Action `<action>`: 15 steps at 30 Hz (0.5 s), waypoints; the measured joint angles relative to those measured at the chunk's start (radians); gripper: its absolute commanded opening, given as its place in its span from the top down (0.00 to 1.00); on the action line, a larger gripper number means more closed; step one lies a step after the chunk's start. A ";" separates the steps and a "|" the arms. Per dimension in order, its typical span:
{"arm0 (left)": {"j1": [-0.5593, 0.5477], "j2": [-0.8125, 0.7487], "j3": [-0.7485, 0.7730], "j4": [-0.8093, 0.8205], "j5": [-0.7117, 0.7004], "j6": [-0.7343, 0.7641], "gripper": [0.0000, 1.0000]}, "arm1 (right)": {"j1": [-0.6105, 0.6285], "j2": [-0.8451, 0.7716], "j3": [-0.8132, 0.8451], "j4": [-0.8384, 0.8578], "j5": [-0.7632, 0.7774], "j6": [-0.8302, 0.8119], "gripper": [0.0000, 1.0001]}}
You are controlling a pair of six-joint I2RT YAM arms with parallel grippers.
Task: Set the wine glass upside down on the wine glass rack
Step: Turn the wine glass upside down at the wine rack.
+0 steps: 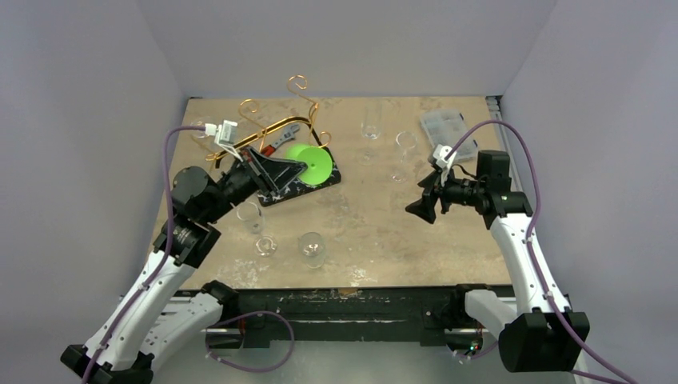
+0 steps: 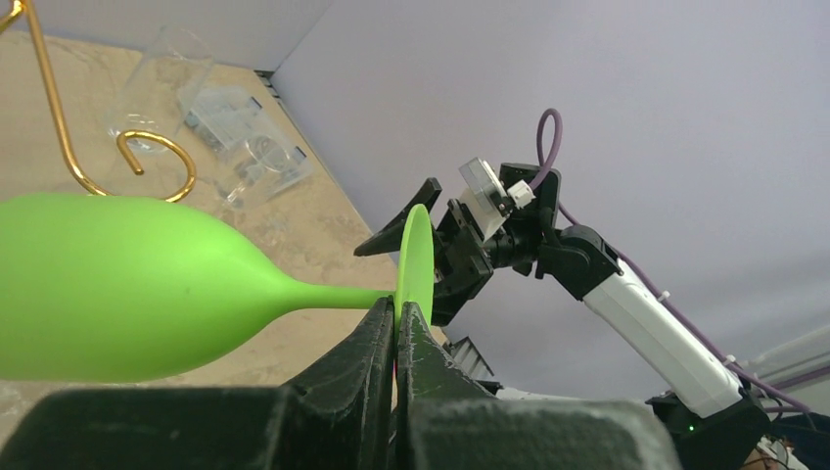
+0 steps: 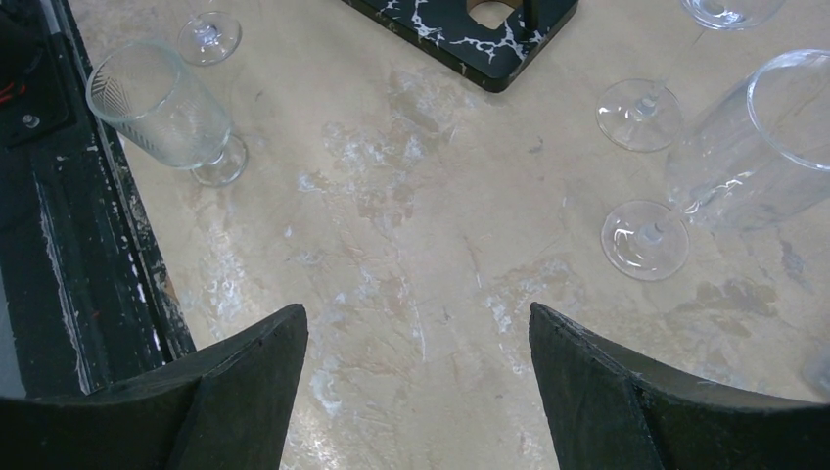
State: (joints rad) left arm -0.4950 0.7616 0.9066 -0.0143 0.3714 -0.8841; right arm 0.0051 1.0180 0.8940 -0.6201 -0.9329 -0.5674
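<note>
Left gripper [image 2: 396, 315] pressed together on foot rim of green wine glass [image 2: 127, 284]. Glass held sideways in air, bowl beside curled hook of gold rack [image 2: 53, 93], above black veined board [image 1: 318, 184]. Right gripper [image 3: 419, 328] spread wide, holding nothing, over bare patch of table [image 1: 376, 232]. Clear glasses [image 1: 312, 248] stood near front edge by left arm. More clear glasses [image 1: 370, 122] toward back right. Plastic box [image 1: 448, 126] at far right corner. Open strip lay between board and right gripper.

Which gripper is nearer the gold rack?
Left. The left gripper, shut on the green wine glass, is just in front of the rack; the right gripper, open, is far to its right.
</note>
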 measured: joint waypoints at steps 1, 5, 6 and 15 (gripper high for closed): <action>0.010 -0.003 0.003 -0.007 0.000 0.006 1.00 | -0.002 0.000 0.000 0.000 0.000 -0.001 0.20; 0.038 -0.008 0.014 -0.017 0.006 0.014 1.00 | -0.008 0.000 -0.001 0.000 0.000 -0.002 0.20; 0.043 -0.009 0.015 -0.019 0.009 0.014 1.00 | -0.008 0.000 -0.001 0.000 0.000 -0.002 0.20; 0.089 -0.028 0.035 -0.041 0.023 0.034 1.00 | -0.008 0.001 -0.001 0.000 0.001 -0.003 0.20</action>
State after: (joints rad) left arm -0.4057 0.7338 0.9413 -0.0555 0.3946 -0.8505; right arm -0.0032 1.0187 0.8932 -0.6197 -0.9321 -0.5701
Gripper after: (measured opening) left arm 0.011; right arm 0.804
